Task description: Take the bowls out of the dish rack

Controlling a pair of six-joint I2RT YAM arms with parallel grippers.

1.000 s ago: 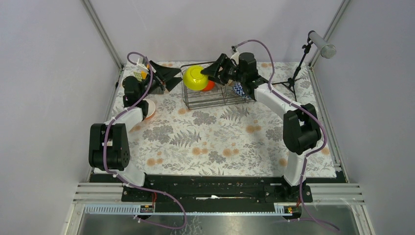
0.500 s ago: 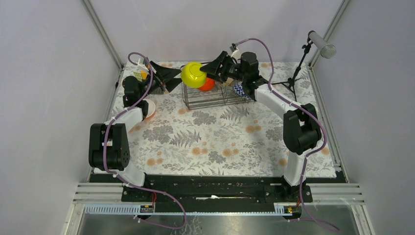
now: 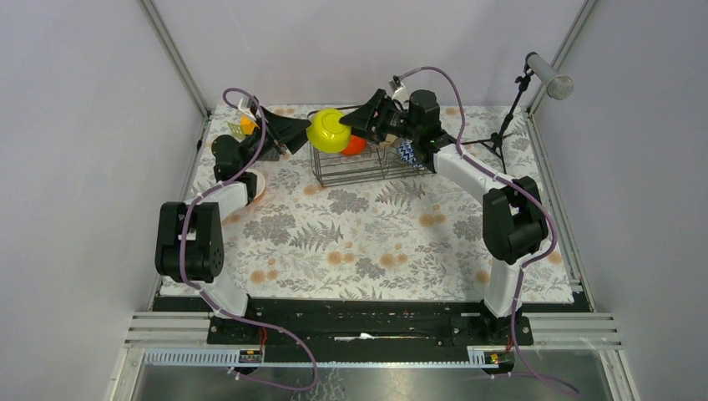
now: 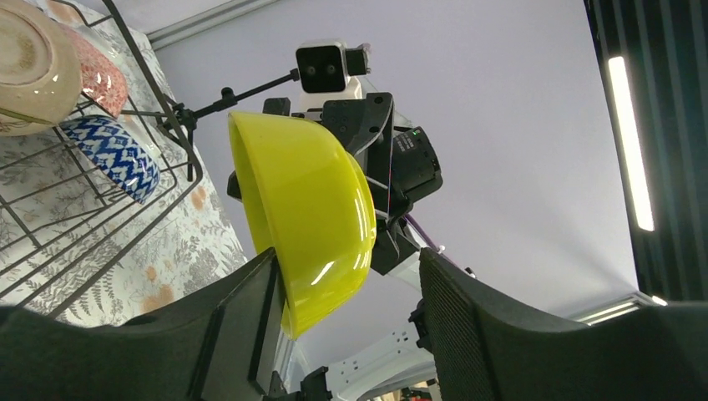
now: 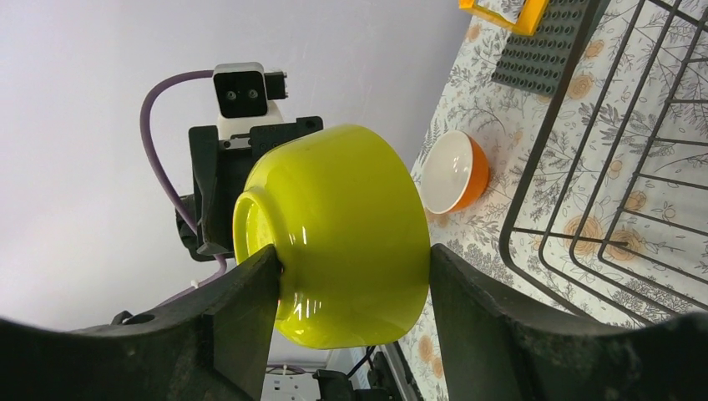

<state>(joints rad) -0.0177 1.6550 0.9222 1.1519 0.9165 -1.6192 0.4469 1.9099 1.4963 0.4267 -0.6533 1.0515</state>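
Note:
My right gripper [image 3: 352, 124] is shut on the yellow-green bowl [image 3: 327, 131] and holds it on its side above the left end of the dish rack [image 3: 367, 171]. In the right wrist view the bowl [image 5: 342, 238] fills the gap between the two fingers. My left gripper [image 3: 299, 131] is open right beside the bowl. In the left wrist view the bowl's rim [image 4: 305, 209] is against one finger [image 4: 225, 334], apart from the other. An orange bowl [image 3: 356, 145], a blue-and-white bowl [image 4: 117, 154], a cream bowl [image 4: 29, 67] and a pink patterned bowl [image 4: 102, 79] sit in the rack.
A second orange bowl [image 5: 455, 171] lies on the floral cloth left of the rack, by my left arm [image 3: 255, 185]. A dark grey studded plate [image 5: 543, 50] with an orange-yellow block [image 5: 501, 12] lies at the back left. A microphone stand [image 3: 509, 117] is at the back right.
My right gripper has lifted the yellow-green bowl up and a little to the left, toward my left gripper. My left gripper has risen and come closer to the bowl.

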